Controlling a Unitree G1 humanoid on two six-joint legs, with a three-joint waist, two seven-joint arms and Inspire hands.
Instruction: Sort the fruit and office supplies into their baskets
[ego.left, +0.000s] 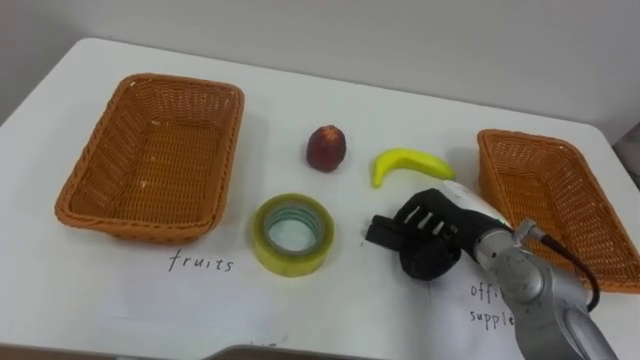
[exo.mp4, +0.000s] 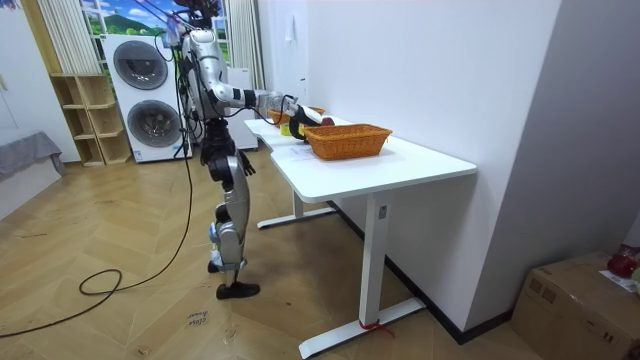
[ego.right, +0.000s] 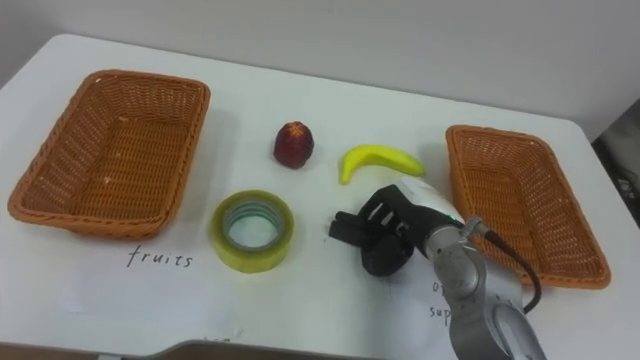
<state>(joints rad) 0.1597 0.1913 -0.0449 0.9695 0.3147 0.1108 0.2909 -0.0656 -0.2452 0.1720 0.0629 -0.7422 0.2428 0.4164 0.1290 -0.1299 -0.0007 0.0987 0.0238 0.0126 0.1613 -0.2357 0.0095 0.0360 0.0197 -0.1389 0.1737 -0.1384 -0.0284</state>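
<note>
White tbl (ego.left: 300, 100) w/ wicker basket (ego.left: 155, 155), curved banana (ego.left: 408, 163).

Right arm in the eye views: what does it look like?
The right robot hand is black, with pale slots across its back and a white patch near the wrist. The forearm is a silver-grey metal tube, and a thin dark cable loops along it.

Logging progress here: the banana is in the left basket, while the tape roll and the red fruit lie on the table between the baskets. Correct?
Not quite: the banana lies on the table, just right of the red fruit, not in the left basket, as the left eye view shows. The tape roll and the red fruit lie on the table between the baskets, as you said.
</note>
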